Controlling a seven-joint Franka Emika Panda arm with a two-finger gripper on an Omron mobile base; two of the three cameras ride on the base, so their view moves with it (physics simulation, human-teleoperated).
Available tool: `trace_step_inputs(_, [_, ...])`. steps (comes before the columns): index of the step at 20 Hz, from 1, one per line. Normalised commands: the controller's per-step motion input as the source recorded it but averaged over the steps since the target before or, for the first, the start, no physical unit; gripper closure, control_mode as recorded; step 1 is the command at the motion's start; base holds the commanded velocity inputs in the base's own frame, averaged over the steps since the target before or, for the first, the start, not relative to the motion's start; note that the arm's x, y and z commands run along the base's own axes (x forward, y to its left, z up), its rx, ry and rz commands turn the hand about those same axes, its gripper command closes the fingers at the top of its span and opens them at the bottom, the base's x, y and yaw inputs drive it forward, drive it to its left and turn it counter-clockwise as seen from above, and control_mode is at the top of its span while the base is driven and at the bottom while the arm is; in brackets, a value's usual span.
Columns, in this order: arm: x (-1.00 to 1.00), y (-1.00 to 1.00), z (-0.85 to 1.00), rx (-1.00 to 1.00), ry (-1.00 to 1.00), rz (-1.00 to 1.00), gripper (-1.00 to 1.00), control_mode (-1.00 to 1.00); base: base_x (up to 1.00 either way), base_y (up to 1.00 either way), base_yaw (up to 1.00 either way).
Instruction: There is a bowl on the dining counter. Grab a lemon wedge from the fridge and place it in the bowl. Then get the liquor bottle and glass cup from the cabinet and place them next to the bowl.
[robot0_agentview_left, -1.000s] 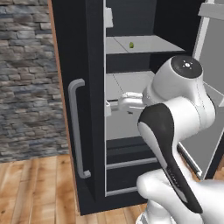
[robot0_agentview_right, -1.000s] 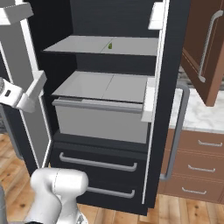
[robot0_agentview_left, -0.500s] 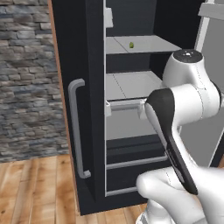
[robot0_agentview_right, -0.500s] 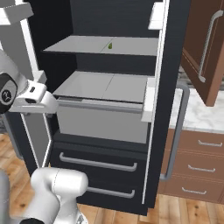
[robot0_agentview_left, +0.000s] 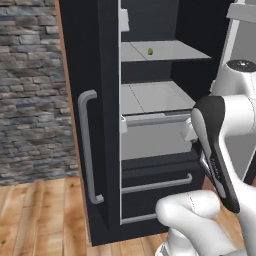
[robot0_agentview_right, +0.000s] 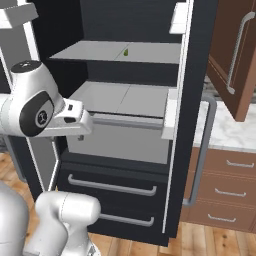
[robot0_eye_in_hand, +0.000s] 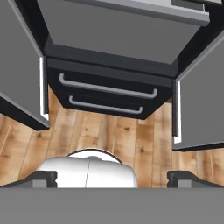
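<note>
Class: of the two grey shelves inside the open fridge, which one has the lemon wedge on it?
The upper shelf: the lemon wedge sits near its middle; the lower shelf is bare.

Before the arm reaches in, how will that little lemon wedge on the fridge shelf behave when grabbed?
The lemon wedge looks tiny against the broad shelf, so probably very light and easily nudged away. It sits on smooth, flat grey, so it may slide. Being small, it likely needs the jaws closed nearly fully.

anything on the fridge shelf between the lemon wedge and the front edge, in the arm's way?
No. In the right base view the lemon wedge sits alone on the fridge's upper shelf; the stretch to the front edge is bare. The left base view shows the same.
</note>
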Motion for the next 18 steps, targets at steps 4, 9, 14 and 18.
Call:
trace_step_inputs(4, [0.03, 0.00, 0.00, 0.00, 0.00, -0.02, -1.00, -1.00, 0.00, 0.00, 0.00])
trace_step_inputs(9, [0.05, 0.00, 0.00, 0.00, 0.01, -0.02, -1.00, -1.00, 0.00, 0.00, 0.00])
trace_step_inputs(14, [0.00, 0.00, 0.00, 0.00, 0.00, 0.00, -1.00, 1.00, 0.57, -0.02, 0.00])
trace_step_inputs(18, [0.00, 0.00, 0.00, 0.00, 0.00, 0.00, -1.00, 1.00, 0.92, -0.08, 0.00])
